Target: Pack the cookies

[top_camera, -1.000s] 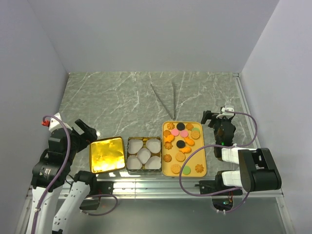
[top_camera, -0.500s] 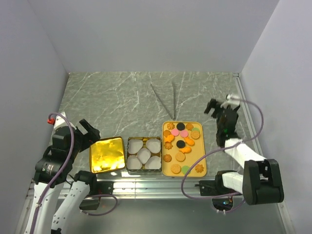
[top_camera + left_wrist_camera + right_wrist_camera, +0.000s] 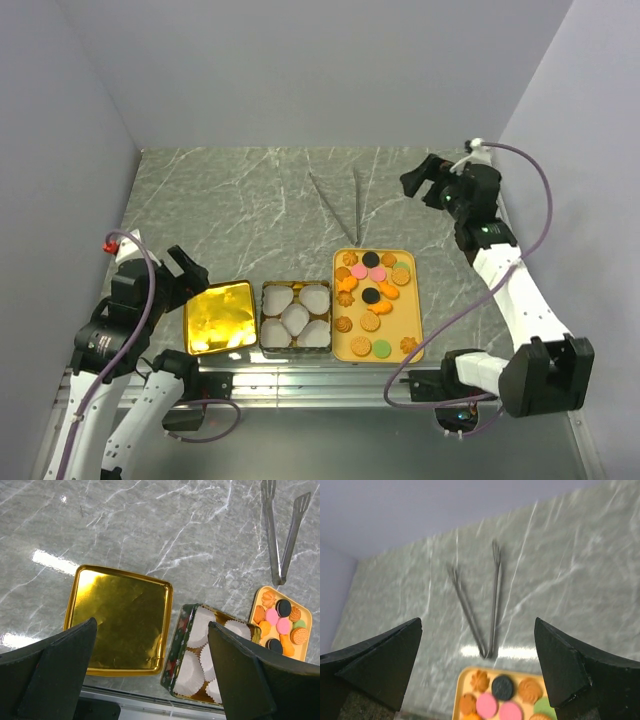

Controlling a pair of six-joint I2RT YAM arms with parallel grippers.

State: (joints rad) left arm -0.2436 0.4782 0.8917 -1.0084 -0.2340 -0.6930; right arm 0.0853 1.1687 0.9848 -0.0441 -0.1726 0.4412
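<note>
Recently changed: over the last second the right arm has unfolded from a low pose beside the right edge of the tray (image 3: 336, 320) and reached to the upper right of the top view. The left arm has barely shifted. Nothing on the surface (image 3: 230, 200) has moved.
Meaning for the task: the right wrist camera now frames the tongs (image 3: 355, 205) centrally. The likely step in hand is an approach to pick them up as the transfer tool. This is a judgement, not an observation.
Right arm pose: extended up and away from its base at the lower right, with the forearm slanting toward the top left. The right end effector (image 3: 420, 182) sits above the surface, right of the tongs and well apart from them.
Right end effector state: fingers spread wide, nothing between them.
Left arm pose: folded at the lower left of the top view. The left end effector (image 3: 185, 268) hangs just left of the gold lid (image 3: 219, 317), looking down on it.
Left end effector state: fingers spread wide, nothing held.
Cookies (image 3: 375, 290): all lie on the orange tray, lower centre-right of the top view.
Tin (image 3: 262, 300): between the lid and the tray, touching or nearly touching both.
Paper cups (image 3: 296, 317): five white cups in the tin, and no cookie shows in any of them.
Progress: packing has not yet begun, judged from the bare cups.
</note>
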